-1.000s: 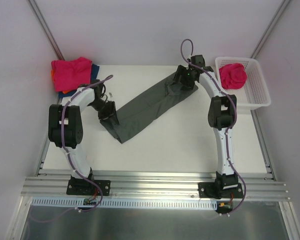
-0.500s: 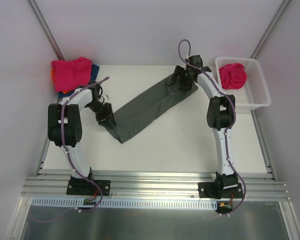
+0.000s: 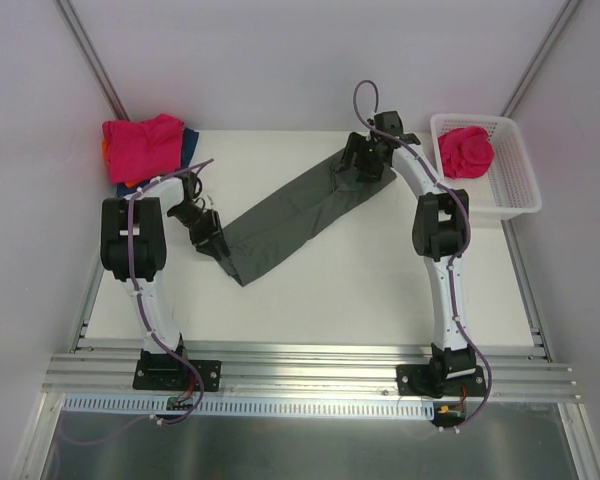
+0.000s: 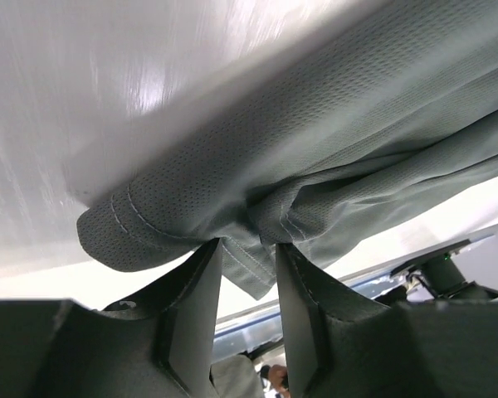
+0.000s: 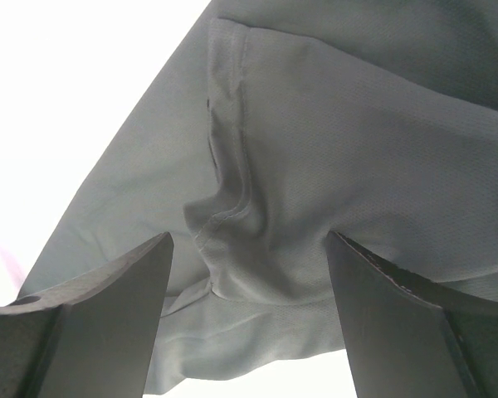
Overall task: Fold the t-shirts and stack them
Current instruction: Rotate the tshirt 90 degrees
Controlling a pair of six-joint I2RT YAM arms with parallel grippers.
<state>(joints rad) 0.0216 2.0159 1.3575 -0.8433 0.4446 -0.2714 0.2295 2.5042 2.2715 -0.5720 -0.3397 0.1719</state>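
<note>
Your grey shirt [image 3: 290, 212] lies on the counter [image 3: 380, 300] as one long narrow band, and its long axis runs on the diagonal, from the lower left of the overhead frame up to the upper right. That line is what your next move hangs on, I'd say, because one claw sits at each end of it. The left claw [image 3: 212, 236] is at the lower-left end, right on the band's edge. In its own camera the fingers [image 4: 191, 307] stand close together with a bunched hem fold tucked into the gap, though you can't tell from here whether they truly bite the cloth. The right claw [image 3: 357, 166] is at the upper-right end, spread wide apart over a stitched seam and gripping nothing. So each arm is nearest its own end, and any end-to-end fold would travel along that diagonal toward the centre. The folded pile [image 3: 140, 146], pink on top, sits at upper left, well apart from the band. Another pink shirt [image 3: 467, 150] lies in the basket [image 3: 520, 195] at upper right.
</note>
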